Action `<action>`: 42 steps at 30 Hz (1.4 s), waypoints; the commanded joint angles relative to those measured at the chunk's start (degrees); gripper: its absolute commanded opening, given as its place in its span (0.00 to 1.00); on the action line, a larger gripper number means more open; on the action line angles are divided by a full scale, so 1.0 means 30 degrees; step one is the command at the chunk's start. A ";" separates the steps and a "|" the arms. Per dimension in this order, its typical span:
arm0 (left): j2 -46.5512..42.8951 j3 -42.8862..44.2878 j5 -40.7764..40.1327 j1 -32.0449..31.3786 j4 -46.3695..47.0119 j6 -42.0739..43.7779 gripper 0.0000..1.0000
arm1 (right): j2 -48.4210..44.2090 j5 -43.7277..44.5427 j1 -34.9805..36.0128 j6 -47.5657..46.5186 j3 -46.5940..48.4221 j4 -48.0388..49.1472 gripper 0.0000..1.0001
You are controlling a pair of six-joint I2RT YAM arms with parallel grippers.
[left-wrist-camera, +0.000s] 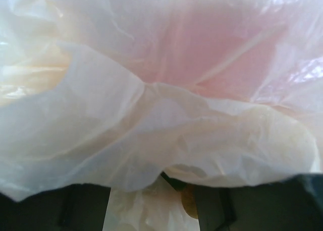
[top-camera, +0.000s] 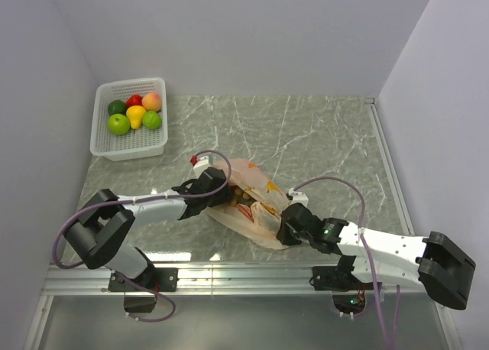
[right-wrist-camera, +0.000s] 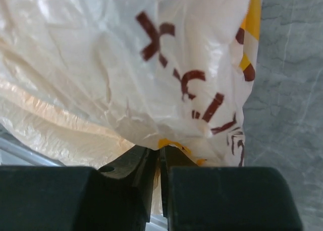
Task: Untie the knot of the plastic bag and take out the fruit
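Pinning the bag (top-camera: 263,216) mid-table with our right gripper (right-wrist-camera: 160,163) clamped on its near edge, we'd ease the left gripper (left-wrist-camera: 151,203), fingers spread under loose film, gently toward the fruit (top-camera: 241,192) without snagging plastic.

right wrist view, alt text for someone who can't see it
A crinkly pale peach plastic bag with dark red print and yellow patches fills most of the frame. At the bottom, the dark fingers are closed on a fold of it; grey marbled table shows at right.
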 commanded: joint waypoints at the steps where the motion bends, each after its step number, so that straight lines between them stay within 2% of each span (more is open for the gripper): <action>1: -0.1117 -0.0913 0.2324 0.0635 0.2906 0.0056 0.64 | 0.0767 0.0963 -0.0007 0.0556 -0.0407 0.2350 0.15; 8: -0.3748 -0.2438 0.4788 0.1397 0.4200 0.0467 0.70 | 0.2616 -0.0060 -0.1145 -0.1729 -0.0143 0.7707 0.18; 12: -0.5832 -0.3142 0.4586 0.1807 0.3324 0.0993 0.76 | 0.2528 -0.0911 -0.2434 -0.3164 0.0089 0.8975 0.18; 15: -0.7356 -0.3290 0.4175 0.1808 0.2502 0.1696 0.83 | 0.2937 -0.1263 -0.2877 -0.4540 0.0995 0.8890 0.23; 16: -0.7939 -0.3202 0.4116 0.1808 0.2298 0.2017 0.86 | 0.3083 -0.1321 -0.2849 -0.5356 0.1724 0.8685 0.31; 18: -0.8441 -0.2649 0.3707 0.1808 0.1157 0.2254 0.89 | 0.3261 -0.1497 -0.2849 -0.6005 0.2489 0.7691 0.41; 21: -0.9639 -0.2003 0.3120 0.1808 -0.0363 0.2547 0.93 | 0.2677 -0.1411 -0.2586 -0.7175 0.3982 0.6080 0.68; 25: -1.0929 -0.1678 0.2798 0.1808 -0.1570 0.2577 0.97 | 0.1797 -0.0737 -0.2381 -0.8231 0.5767 0.3182 0.78; 28: -1.1430 -0.1299 0.2592 0.1808 -0.2592 0.2781 0.99 | 0.0950 -0.0268 -0.2234 -0.8615 0.6856 0.1102 0.79; 34: -1.1811 -0.0243 0.2299 0.1808 -0.4032 0.2841 0.99 | 0.0448 -0.0383 -0.2234 -0.8762 0.8614 0.0041 0.77; 42: -1.1725 0.0226 0.2299 0.1808 -0.4648 0.2605 0.97 | 0.3052 -0.0326 -0.2087 -0.8968 1.1015 -0.0398 0.71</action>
